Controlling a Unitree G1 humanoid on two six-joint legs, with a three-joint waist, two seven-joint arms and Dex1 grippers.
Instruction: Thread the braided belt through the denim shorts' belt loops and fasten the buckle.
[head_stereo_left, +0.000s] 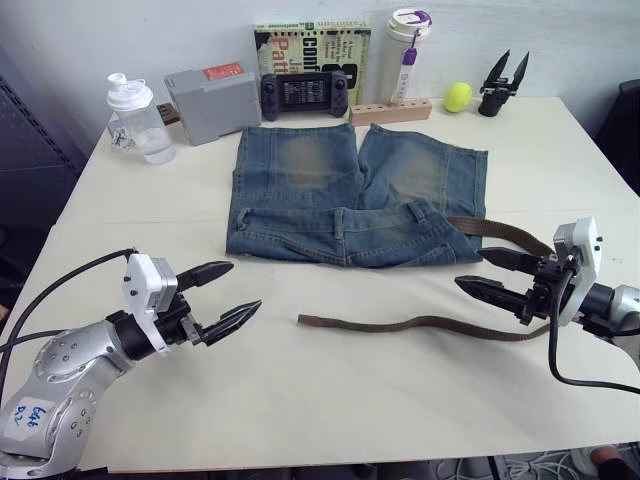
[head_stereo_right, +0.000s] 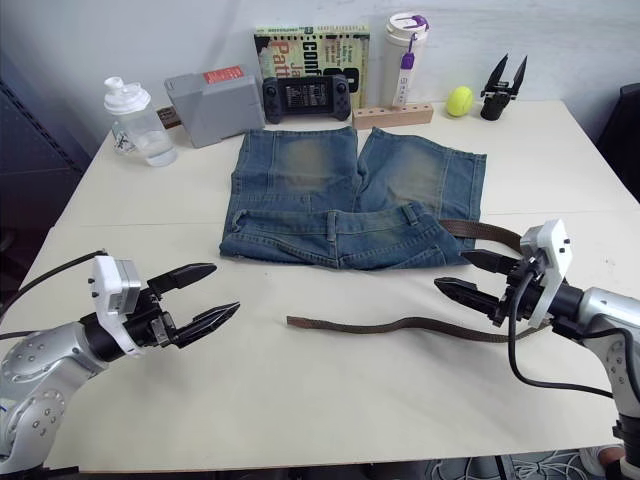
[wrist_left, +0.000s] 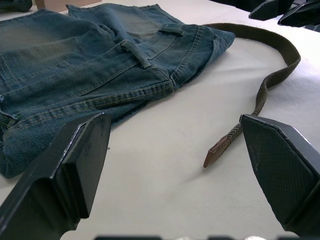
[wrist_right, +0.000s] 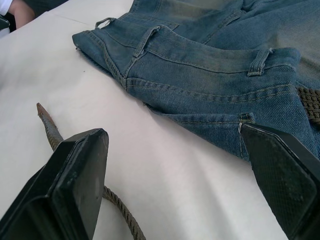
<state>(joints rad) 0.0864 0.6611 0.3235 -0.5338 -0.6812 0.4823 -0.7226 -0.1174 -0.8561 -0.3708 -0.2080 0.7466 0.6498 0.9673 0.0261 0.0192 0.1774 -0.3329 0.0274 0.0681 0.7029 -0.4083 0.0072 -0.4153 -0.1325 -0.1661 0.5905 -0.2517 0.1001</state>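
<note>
Braided belt (head_stereo_left: 420, 324) lies limp and floppy — best pinched at its leather tip (wrist_left: 216, 150). Left gripper (head_stereo_left: 222, 297) and right gripper (head_stereo_left: 488, 273) both gape wide, empty.

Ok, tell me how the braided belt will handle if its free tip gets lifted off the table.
The braided belt will probably be floppy: it lies in loose curves and bends back toward the denim shorts. Lifted by the leather tip, the rest would likely sag and drag along the table. It looks thin and light, and the woven texture should resist slipping.
</note>
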